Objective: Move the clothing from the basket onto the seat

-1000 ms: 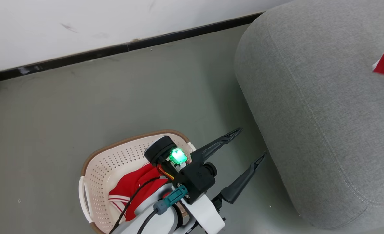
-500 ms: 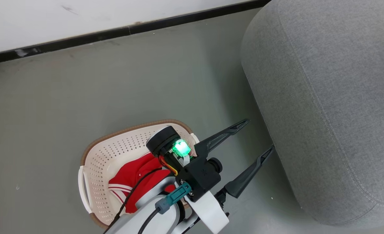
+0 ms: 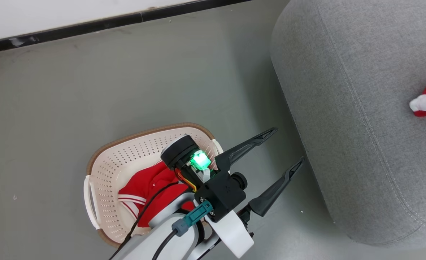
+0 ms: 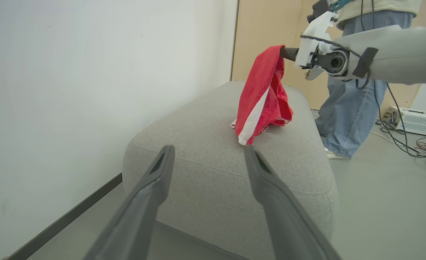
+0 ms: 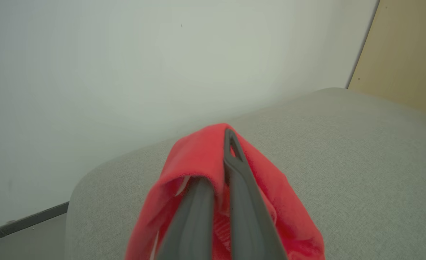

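A cream perforated basket (image 3: 133, 162) with a brown rim stands on the grey floor (image 3: 90, 90), to the left of the seat and clear of it. Inside the basket lies a crumpled red garment (image 3: 144, 187) with white stripes along one edge, partly hidden by the robot's pale forearm.

Between the basket and the seat, the left gripper (image 3: 289, 144) hangs above the floor with its two long dark fingers spread wide apart and nothing between them. Its fingertips point toward the near side of the seat and sit just beside it, though contact cannot be told. A green light glows on the wrist behind it.

The seat (image 3: 361, 90) is a large grey woven block with rounded corners and a stitched seam near its top edge. Behind the seat run a white wall (image 4: 72, 90) and a dark skirting strip.

Over the top of the seat, toward its far end, the right gripper (image 4: 284, 53) has its fingers pressed together on a second red garment (image 4: 261, 97) with a broad white stripe. That garment hangs down from the fingers, and its lower hem reaches the seat's top and appears to touch it.

Beyond the seat's far end stands a person (image 4: 346, 108) in blue jeans. To the right of the seat, a white box (image 4: 413, 121) and loose cables lie on the floor.
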{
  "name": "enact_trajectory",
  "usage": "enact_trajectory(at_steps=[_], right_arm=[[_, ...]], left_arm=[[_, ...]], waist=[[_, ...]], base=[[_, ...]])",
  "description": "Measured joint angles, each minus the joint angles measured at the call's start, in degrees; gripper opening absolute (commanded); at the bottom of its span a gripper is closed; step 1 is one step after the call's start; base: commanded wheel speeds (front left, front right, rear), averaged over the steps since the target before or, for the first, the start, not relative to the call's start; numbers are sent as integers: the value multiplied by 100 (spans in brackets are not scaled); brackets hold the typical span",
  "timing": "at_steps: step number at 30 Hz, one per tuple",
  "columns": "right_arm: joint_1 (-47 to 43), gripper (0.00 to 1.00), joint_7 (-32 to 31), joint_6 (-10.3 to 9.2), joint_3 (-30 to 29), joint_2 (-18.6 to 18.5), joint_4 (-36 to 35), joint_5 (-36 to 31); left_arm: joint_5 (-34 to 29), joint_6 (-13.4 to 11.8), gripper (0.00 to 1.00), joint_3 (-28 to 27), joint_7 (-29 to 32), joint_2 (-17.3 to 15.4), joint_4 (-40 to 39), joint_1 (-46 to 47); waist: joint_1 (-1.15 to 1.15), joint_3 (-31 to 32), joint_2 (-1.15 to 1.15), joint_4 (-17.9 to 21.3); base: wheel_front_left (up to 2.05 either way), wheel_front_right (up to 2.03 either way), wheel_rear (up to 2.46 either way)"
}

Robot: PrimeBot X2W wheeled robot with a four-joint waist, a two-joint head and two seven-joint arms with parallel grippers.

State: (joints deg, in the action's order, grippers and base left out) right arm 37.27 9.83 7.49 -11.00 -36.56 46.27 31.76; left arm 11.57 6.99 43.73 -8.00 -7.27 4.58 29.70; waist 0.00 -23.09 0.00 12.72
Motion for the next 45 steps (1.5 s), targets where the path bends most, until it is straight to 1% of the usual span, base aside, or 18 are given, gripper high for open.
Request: enact_trajectory(at_steps=[3, 9, 16, 20, 21, 22, 23, 24, 25, 33, 45], right_arm=[[-91, 0, 29, 0, 83, 88, 87, -1], [-229, 0, 37, 0, 315, 415, 286, -1], [-326, 0, 87, 0, 420, 693, 450, -26], [-372, 0, 92, 0, 555, 703, 598, -152], [-419, 9, 93, 0, 586, 698, 622, -213], [-448, 40, 93, 0, 597, 701, 655, -250], [-460, 54, 93, 0, 605, 710, 690, -266], [-459, 88, 93, 0, 622, 720, 704, -268], [-458, 100, 93, 0, 659, 732, 704, -275], [-457, 100, 93, 0, 857, 770, 682, -330], [-608, 100, 110, 0, 1207, 837, 385, -335]], left_arm=[[-14, 0, 100, -2, 0, -8, -3, 3], [-14, 0, 100, -15, -4, -20, -2, 15], [-14, 0, 100, -33, -59, -24, 8, 67], [-14, -1, 100, -47, -68, -22, 20, 94], [-14, -1, 100, -49, -87, -23, 26, 94], [-14, -1, 100, -55, -110, -23, 30, 94], [-14, -1, 100, -60, -112, -24, 35, 94], [-14, -1, 100, -64, -115, -23, 46, 94], [-14, -1, 100, -64, -116, -22, 59, 94], [-14, -45, 100, -88, -187, -22, 123, 94], [31, -51, 100, -116, -286, 3, 237, 94]], waist=[[0, -48, 0, 0], [0, -119, 0, 8], [0, -154, 0, 34], [0, -161, 0, 51], [0, -162, 0, 56], [0, -164, 0, 61], [0, -164, 0, 66], [0, -163, 0, 71], [0, -162, 0, 77], [0, -133, 0, 136], [0, -6, 0, 237]], base=[[0, 0, 0], [0, 0, 0], [0, 0, 0], [0, 0, 0], [0, 0, 0], [0, 0, 0], [0, 0, 0], [0, 0, 0], [0, 0, 0], [0, 0, 0], [0, 0, 0]])
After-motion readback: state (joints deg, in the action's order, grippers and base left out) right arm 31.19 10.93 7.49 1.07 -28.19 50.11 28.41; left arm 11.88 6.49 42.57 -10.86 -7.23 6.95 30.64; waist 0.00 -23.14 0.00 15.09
